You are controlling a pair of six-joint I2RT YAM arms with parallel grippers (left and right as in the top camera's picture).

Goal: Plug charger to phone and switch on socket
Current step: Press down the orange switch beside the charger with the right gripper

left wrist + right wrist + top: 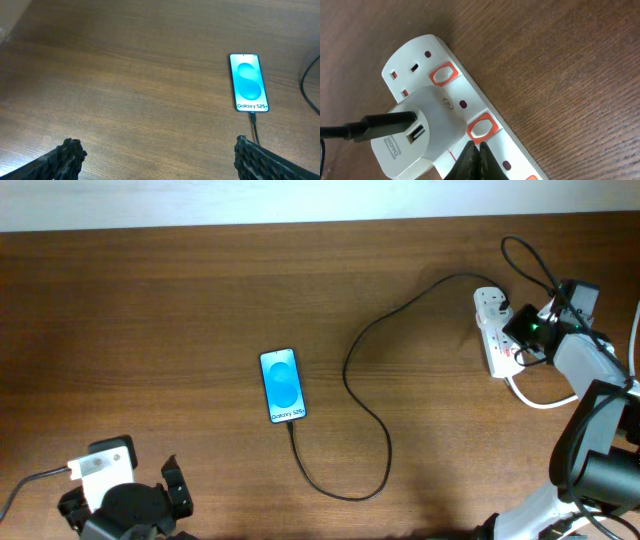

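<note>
The phone [283, 386] lies screen up mid-table, blue screen lit; it also shows in the left wrist view [248, 82]. The charger cable [365, 420] runs from the phone's bottom edge in a loop to the white socket strip [492, 330] at the right. In the right wrist view a white adapter [420, 132] with the black cable [375, 126] sits in the socket strip [410, 62]. My right gripper [476, 146] is shut, its tips at the red-framed switch [481, 128] beside the adapter. My left gripper [155, 150] is open and empty at the table's front left.
A second red-framed switch [444, 74] sits further along the strip. The strip's thick white cord [540, 400] curves off at the right by my right arm. Black robot wires [530, 260] loop above the strip.
</note>
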